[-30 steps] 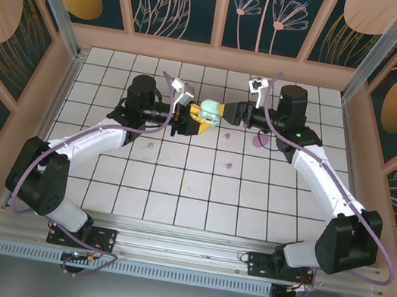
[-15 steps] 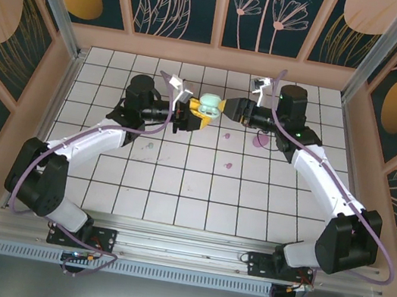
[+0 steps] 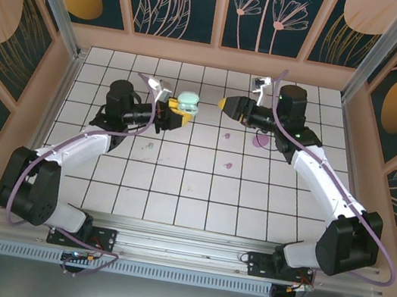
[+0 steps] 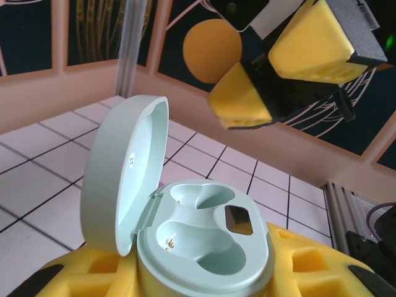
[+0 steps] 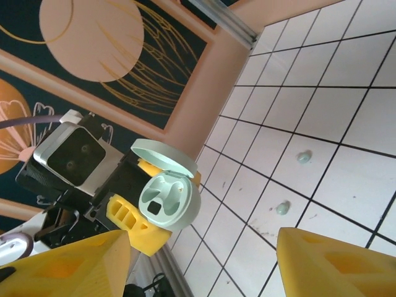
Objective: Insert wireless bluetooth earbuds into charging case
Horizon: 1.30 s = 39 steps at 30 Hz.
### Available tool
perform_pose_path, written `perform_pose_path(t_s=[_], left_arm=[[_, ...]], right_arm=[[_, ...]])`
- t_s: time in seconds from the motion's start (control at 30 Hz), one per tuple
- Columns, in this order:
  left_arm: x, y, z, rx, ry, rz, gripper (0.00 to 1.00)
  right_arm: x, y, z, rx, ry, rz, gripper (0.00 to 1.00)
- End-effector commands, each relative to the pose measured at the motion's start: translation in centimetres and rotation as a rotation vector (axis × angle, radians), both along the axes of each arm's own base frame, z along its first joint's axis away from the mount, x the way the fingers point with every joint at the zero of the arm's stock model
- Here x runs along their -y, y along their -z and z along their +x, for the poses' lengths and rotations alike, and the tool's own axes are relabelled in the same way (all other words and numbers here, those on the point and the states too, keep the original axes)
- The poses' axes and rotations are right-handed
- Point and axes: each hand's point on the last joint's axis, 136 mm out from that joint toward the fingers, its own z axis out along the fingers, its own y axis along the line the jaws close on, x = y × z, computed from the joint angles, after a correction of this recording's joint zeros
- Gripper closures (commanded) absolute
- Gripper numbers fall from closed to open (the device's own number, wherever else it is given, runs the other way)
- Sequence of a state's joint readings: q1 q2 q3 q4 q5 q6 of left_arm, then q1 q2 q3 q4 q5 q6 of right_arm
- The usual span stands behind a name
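1. Nearest, lower centre of the top view: the white tiled surface (image 3: 175,191), bare except for one purple-pink earbud (image 3: 229,166) just right of centre.
2. Left of centre, one tile row farther: the two mint-green earbuds (image 5: 302,158) (image 5: 283,208), lying loose and close together on the surface, below the left arm. In the right wrist view they sit right of middle, clear of everything else.
3. Right of centre: a second purple-pink earbud (image 3: 226,134), with a larger purple-pink oval (image 3: 262,139), probably its case, just beside the right arm.
4. Upper left of centre: the left claw (image 3: 177,112), clamped on the base of the mint charging case (image 4: 207,241) and holding it above the surface. The lid (image 4: 124,173) stands hinged open; both wells are empty.
5. Upper right of centre: the right claw (image 3: 227,105), jaws spread wide and carrying nothing, pointing at the case across a clear gap.
6. Judged step: the case is presented open and no bud is inserted yet.
7. Judged next move: the right claw should descend to a mint bud and pinch it. The bud is tiny and rounded, so it may slip or roll. It must be turned to match a well before it is pressed home.
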State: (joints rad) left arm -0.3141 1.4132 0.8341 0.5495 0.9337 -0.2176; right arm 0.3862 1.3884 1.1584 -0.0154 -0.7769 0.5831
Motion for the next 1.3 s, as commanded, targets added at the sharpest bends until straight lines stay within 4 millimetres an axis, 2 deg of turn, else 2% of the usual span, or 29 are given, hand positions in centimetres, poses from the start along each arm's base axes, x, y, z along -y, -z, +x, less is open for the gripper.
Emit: perform_pose_path(t_s=[0.0,0.2,0.4,0.57,0.63,0.8,1.07,1.2,1.27], left_arm=[[-1.3,-1.0,-0.8,0.041,-0.014,-0.028,0.76],[-3.7,0.6,-1.3,0.015,-0.083,-0.024,0.76],[-5.4,2.1,-1.7,-0.021,-0.17,-0.037,0.77],[-6.6,2.5,-2.4,-0.013,-0.249,-0.03,0.78],[-6.9,2.4,-2.6,-0.005,-0.271,-0.015,0.78],[-7.8,2.2,-3.1,0.012,-0.325,0.034,0.78],[-8.3,1.5,-3.6,0.029,-0.356,0.041,0.78],[-8.3,1.3,-3.5,0.03,-0.36,0.041,0.78],[-8.3,1.2,-3.5,0.032,-0.36,0.04,0.78]], right_arm=[[0.2,1.8,1.0,-0.042,0.076,-0.044,0.38],[-0.6,6.9,2.2,-0.198,0.109,-0.087,0.4],[-2.6,11.8,3.7,-0.325,0.164,-0.153,0.45],[-6.2,14.8,4.5,-0.392,0.14,-0.191,0.49],[-8.6,16.2,4.0,-0.407,0.1,-0.235,0.49],[-12.5,19.6,4.0,-0.479,0.059,-0.268,0.52],[-17.2,22.9,5.3,-0.526,0.074,-0.325,0.63],[-19.0,24.1,4.4,-0.536,0.069,-0.373,0.67],[-19.3,24.5,3.7,-0.532,0.081,-0.406,0.69]])
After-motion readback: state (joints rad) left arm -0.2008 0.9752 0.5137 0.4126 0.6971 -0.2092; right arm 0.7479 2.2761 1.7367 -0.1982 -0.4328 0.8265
